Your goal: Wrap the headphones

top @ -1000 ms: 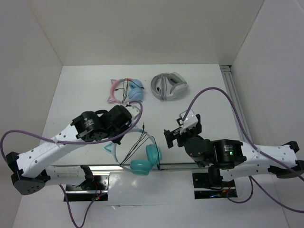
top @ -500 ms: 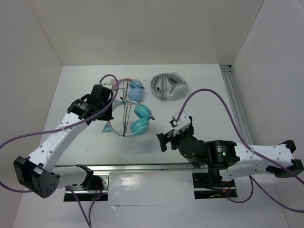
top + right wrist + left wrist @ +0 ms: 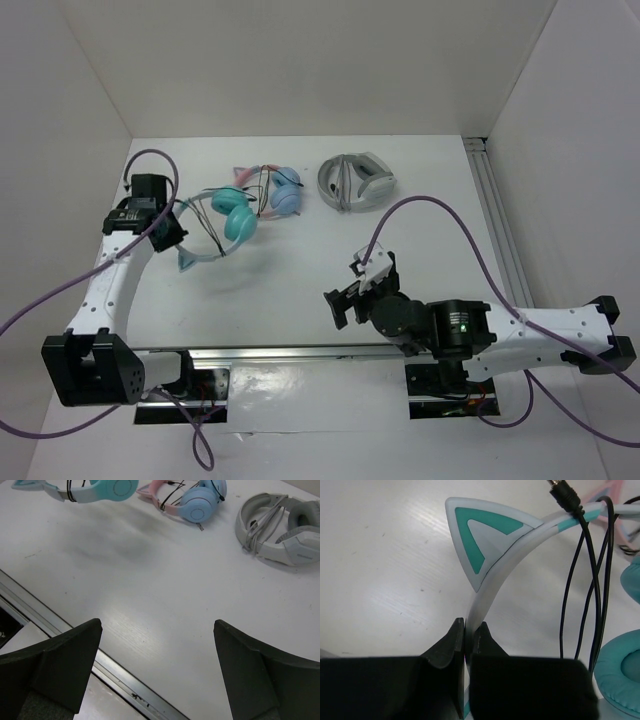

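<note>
The teal headphones (image 3: pixel 234 216) hang at the far left, held by their pale headband (image 3: pixel 492 587) in my left gripper (image 3: pixel 174 234). In the left wrist view the left gripper (image 3: pixel 468 626) is shut on the headband just below a cat ear (image 3: pixel 479 539). The thin black cable (image 3: pixel 584 580) is looped over the band, its plug at the top, and a teal ear cushion (image 3: pixel 620 677) shows at the right. My right gripper (image 3: pixel 343 302) is open and empty over the near middle of the table; in its own view (image 3: pixel 157 645) the headphones (image 3: pixel 102 489) are far off at the top left.
Pink-and-blue cat-ear headphones (image 3: pixel 275 190) (image 3: pixel 195 502) lie just right of the teal pair. Grey-white headphones (image 3: pixel 357 182) (image 3: pixel 280 525) lie at the back middle. A metal rail (image 3: pixel 300 350) (image 3: pixel 125 680) runs along the near edge. White walls enclose the table.
My left gripper has carried the teal headphones from the near middle to the far left, beside the pink-and-blue pair. My right gripper has moved a little left and nearer.
</note>
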